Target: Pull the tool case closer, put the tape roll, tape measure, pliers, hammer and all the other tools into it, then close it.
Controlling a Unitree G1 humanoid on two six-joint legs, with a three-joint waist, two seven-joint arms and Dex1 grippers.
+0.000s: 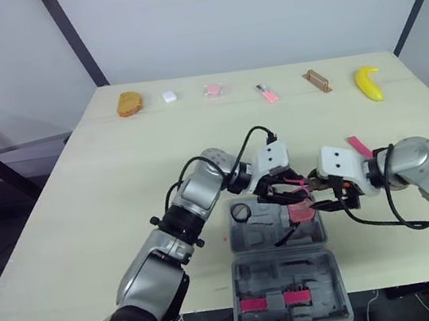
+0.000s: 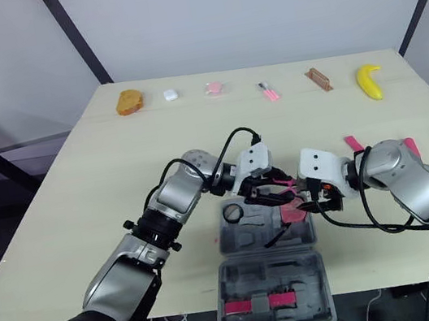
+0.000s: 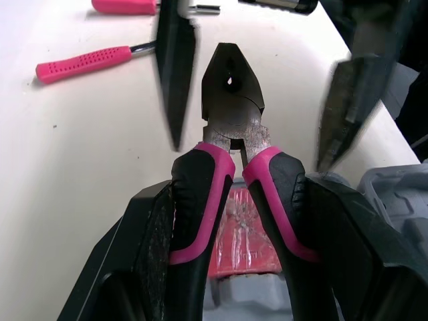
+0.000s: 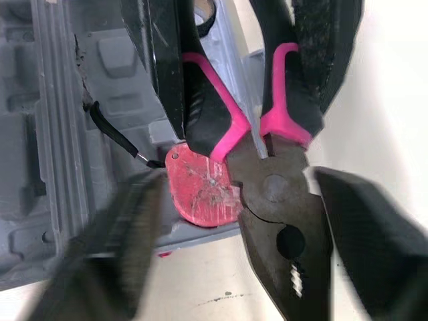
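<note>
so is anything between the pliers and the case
Only a red item between them. The left hand holds the pliers over the far edge of the case; the red item lies inside right under them, and the right hand is open around their head.

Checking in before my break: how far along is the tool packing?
Done: the tool case lies open, pulled close, with the tape roll and a red item inside. In hand: the left gripper clamps the pliers, the right gripper open around their head. Left: two pink-handled tools on the table, then closing the case.
</note>
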